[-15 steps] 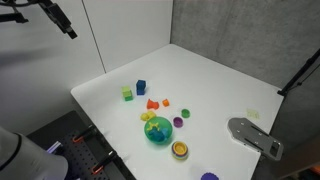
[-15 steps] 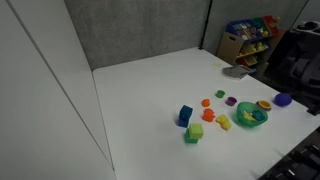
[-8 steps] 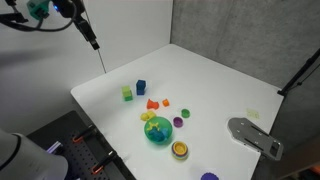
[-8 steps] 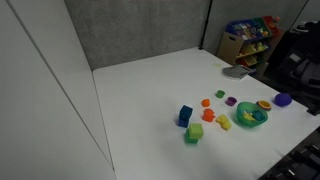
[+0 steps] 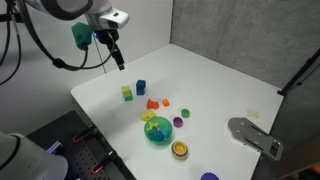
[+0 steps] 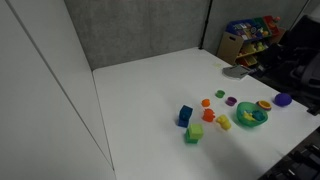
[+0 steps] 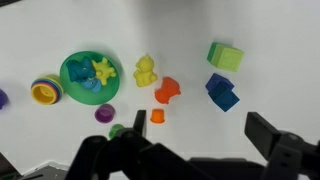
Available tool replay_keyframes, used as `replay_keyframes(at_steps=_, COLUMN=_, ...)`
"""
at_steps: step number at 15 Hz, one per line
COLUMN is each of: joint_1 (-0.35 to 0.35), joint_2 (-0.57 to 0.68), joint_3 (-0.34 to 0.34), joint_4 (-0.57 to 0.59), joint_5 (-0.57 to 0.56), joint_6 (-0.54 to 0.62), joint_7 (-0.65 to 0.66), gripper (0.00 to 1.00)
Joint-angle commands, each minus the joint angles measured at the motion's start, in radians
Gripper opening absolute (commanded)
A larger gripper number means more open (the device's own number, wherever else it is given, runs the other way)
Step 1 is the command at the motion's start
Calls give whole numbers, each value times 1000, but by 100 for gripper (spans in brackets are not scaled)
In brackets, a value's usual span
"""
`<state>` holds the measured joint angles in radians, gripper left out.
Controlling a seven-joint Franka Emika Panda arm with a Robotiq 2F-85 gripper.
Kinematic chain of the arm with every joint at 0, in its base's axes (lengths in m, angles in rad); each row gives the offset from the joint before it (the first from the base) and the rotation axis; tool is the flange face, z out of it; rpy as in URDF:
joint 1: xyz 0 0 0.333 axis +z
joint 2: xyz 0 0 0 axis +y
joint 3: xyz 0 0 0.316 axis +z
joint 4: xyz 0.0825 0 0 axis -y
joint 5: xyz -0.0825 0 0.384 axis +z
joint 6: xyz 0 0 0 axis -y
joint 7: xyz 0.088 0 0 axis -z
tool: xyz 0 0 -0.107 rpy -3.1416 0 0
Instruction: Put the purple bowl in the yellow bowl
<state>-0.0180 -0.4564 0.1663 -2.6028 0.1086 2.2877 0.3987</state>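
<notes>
1. Beside the green bowl (image 5: 158, 131): one yellow bowl (image 5: 180, 149); beyond that, one purple bowl (image 5: 209, 177), apart.
2. Purple bowl round, no long axis; facing unclear.
3. Gripper (image 5: 120, 63) wide, empty, well away from green bowl.

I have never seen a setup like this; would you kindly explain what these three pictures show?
It is one robot arm with a gripper, steered by a person. Two pictures come from cameras standing outside the robot; the third is from a camera on its wrist, looking down past the gripper. On the white table lie toys: a large green bowl holding small pieces, a yellow bowl, a purple bowl, a blue block and a green block. The gripper is open and holds nothing.
</notes>
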Motion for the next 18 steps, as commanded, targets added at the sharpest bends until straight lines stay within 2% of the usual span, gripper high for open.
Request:
replay_keyframes(at_steps=1, joint_1=-1, joint_2=132, joint_3=-60, joint_4=31, joint_5=11, joint_6=77, joint_7=-71, gripper=100)
replay_keyframes(at_steps=5, joint_1=17, joint_2=256, joint_3=-119, joint_4=70, joint_5=31, joint_6=118, joint_7=-199, gripper=100)
replay_keyframes(at_steps=7, joint_1=18, joint_2=280, joint_3=-130, joint_4=88, joint_5=29, joint_6=107, joint_7=-236, gripper=100)
replay_keyframes(at_steps=8, joint_1=11, joint_2=246, joint_3=-119, joint_4=46, joint_5=3, joint_6=120, joint_7=-184, gripper=100)
replay_keyframes(at_steps=12, joint_1=13, joint_2=263, joint_3=-122, joint_4=51, joint_5=3, joint_6=120, joint_7=-189, gripper=100)
replay_keyframes(at_steps=18, joint_1=-7, joint_2=389, joint_3=-129, joint_4=107, joint_5=-37, joint_6=239, joint_7=-153, gripper=100)
